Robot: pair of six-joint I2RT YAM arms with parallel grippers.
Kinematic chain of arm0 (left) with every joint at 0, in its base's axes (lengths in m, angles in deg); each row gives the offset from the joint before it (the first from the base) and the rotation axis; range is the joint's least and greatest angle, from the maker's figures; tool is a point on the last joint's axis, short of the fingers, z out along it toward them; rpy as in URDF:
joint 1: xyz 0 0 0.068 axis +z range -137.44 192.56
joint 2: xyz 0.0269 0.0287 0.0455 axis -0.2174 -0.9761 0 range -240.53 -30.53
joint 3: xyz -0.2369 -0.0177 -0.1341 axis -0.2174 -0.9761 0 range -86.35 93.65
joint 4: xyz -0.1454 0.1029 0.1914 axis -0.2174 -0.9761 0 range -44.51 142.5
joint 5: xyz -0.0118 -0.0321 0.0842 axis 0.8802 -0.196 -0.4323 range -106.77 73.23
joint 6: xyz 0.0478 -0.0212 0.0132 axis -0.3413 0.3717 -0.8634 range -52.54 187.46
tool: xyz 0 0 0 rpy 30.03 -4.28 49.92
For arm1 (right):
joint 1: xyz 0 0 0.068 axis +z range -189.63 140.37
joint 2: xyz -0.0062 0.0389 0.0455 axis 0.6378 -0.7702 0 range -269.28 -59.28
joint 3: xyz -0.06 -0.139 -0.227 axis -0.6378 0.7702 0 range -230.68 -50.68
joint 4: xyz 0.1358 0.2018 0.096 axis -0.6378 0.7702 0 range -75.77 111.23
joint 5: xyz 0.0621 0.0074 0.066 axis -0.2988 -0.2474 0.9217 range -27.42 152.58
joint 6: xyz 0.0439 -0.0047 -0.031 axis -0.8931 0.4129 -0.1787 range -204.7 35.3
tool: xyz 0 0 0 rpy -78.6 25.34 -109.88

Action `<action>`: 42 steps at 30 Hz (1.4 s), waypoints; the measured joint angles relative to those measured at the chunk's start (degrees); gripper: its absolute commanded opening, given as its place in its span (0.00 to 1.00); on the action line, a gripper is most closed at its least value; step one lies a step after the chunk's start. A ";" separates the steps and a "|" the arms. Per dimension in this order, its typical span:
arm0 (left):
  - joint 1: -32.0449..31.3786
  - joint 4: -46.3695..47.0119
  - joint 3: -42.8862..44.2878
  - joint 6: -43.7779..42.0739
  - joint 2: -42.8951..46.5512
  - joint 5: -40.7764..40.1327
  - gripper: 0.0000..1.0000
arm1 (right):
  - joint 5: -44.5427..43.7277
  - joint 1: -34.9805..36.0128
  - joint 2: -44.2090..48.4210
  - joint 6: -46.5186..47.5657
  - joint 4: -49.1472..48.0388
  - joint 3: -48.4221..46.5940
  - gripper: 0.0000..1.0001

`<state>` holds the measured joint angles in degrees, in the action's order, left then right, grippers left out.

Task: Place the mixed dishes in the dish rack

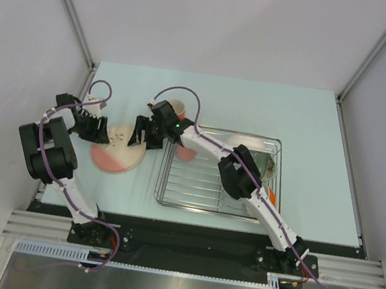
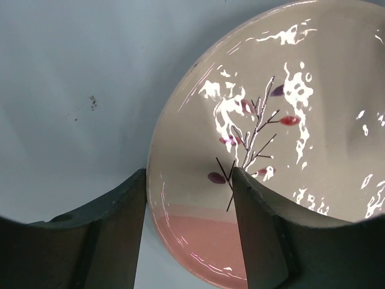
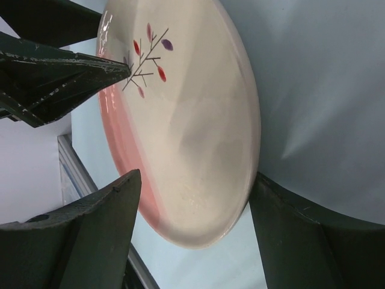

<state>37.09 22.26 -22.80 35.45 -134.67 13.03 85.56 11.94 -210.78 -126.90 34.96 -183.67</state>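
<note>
The cream-pink leaf-motif plate (image 1: 116,152) lies on the table left of the dish rack (image 1: 173,185). My left gripper (image 1: 108,134) is at the plate's far left rim, closed on it. In the left wrist view, the left gripper (image 2: 187,180) straddles the plate (image 2: 289,120): one finger (image 2: 117,232) stands off the plate and the other over it. My right gripper (image 1: 139,140) is at the plate's far right rim, open. In the right wrist view, the right gripper (image 3: 195,180) has the plate (image 3: 192,120) between its fingers, and the right finger (image 3: 301,235) is against the rim.
An orange mug (image 1: 177,106) stands on the table just behind the right gripper. Inside the rack are a pink piece (image 1: 186,153) at its left end and pale dishes (image 1: 250,147) at its far right, partly hidden by the right arm. A metal rail runs along the table's left edge.
</note>
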 measured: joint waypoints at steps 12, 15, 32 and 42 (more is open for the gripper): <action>-0.74 0.20 -0.44 1.09 -0.57 7.41 0.60 | 0.68 -0.42 1.31 -6.75 -3.30 2.71 0.45; -0.72 -0.11 -0.24 2.45 -0.42 7.54 0.60 | 0.39 -0.96 1.51 -7.13 -3.48 3.15 0.32; 0.13 -7.69 2.91 -0.33 0.52 7.17 0.65 | 8.70 -3.08 1.73 -6.84 -8.31 3.21 0.00; 8.44 -21.64 6.27 -4.31 0.68 7.41 0.65 | 8.61 1.11 1.73 -0.07 -9.42 1.62 0.00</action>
<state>45.53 0.62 -16.53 31.15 -133.99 20.44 94.17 13.06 -209.06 -126.96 25.54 -182.06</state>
